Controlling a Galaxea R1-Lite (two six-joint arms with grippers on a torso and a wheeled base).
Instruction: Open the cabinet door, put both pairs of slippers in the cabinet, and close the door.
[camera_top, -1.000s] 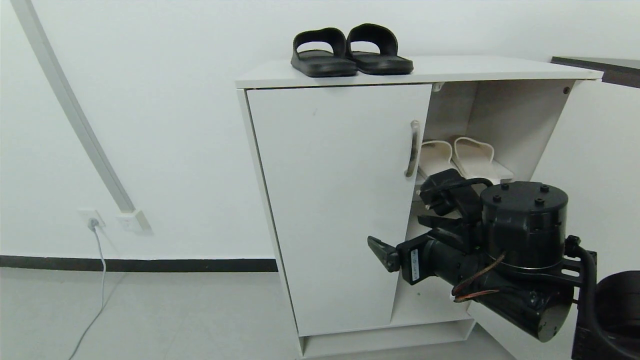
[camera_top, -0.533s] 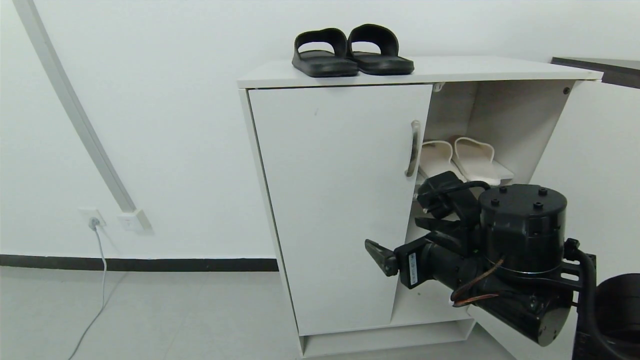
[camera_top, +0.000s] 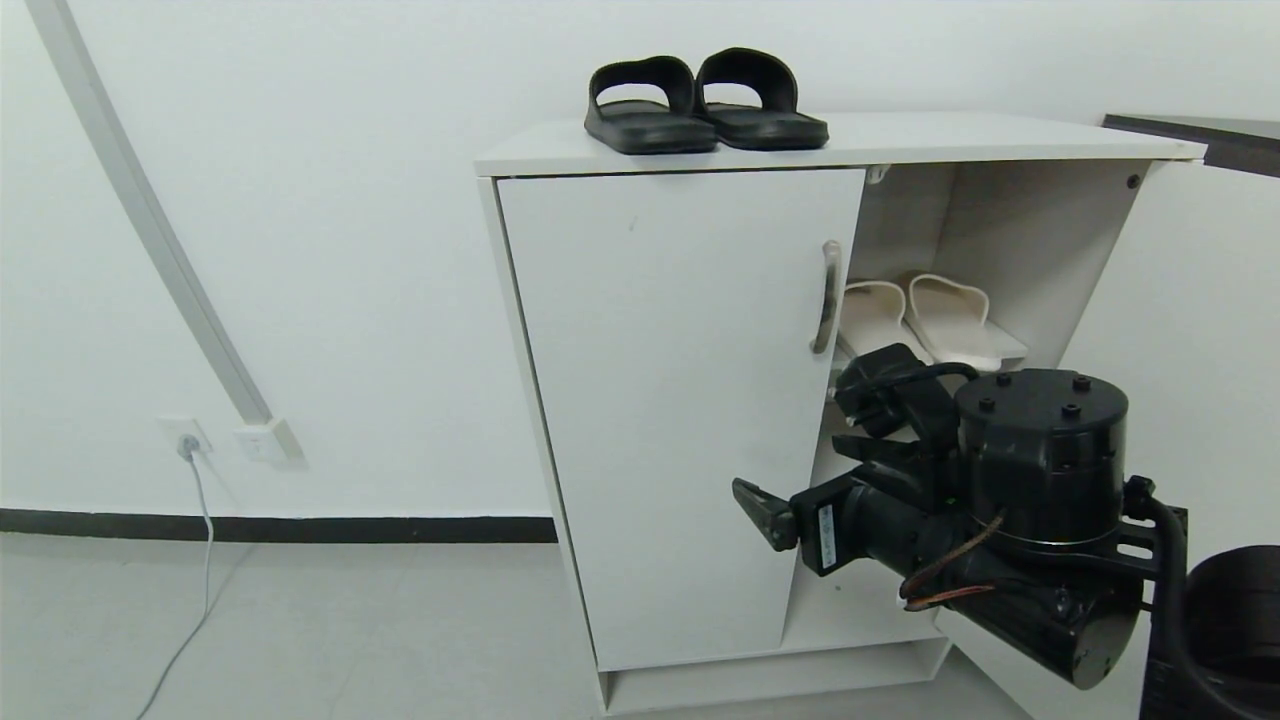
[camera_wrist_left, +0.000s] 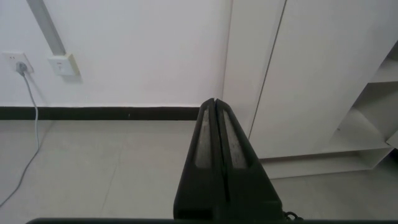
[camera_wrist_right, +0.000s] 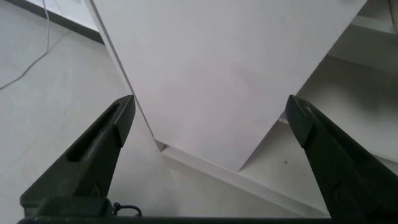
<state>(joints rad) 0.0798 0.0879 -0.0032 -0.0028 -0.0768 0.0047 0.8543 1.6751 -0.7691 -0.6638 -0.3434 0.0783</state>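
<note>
Right claw (camera_wrist_right: 210, 104) is wide open and empty, low in front of the shut left door (camera_top: 670, 400), at the edge of the opening. Left claw (camera_wrist_left: 214, 107) is shut on nothing and points at the wall beside the cabinet (camera_top: 1000, 135).

White pair (camera_top: 930, 318) is already inside, up and behind the right claw. Black pair (camera_top: 705, 105) sits on the cabinet top, well above the right claw and a little to its left, with the two slippers touching side by side and heels out. Right door (camera_top: 1190, 300) stands open on the claw's right.

Handling, as judged:
- The black pair looks like moulded foam or rubber, so light, soft and bendy, with a matte surface that should not be slippery. No breakage risk.
- The straps (camera_top: 640, 75) are the obvious hold. They arch clear of the sole, so a finger can pass under, but a strap will probably squash and let the slipper swing.
- The better hold is likely where the two inner edges meet. One pinch across both takes the pair together, and the sole edge looks stiffer than the strap.
- Grip firmly, since foam gives under the pads and a light squeeze may let one slipper drop out.
- The right door is a thin panel and should swing with a light push on its face.
</note>
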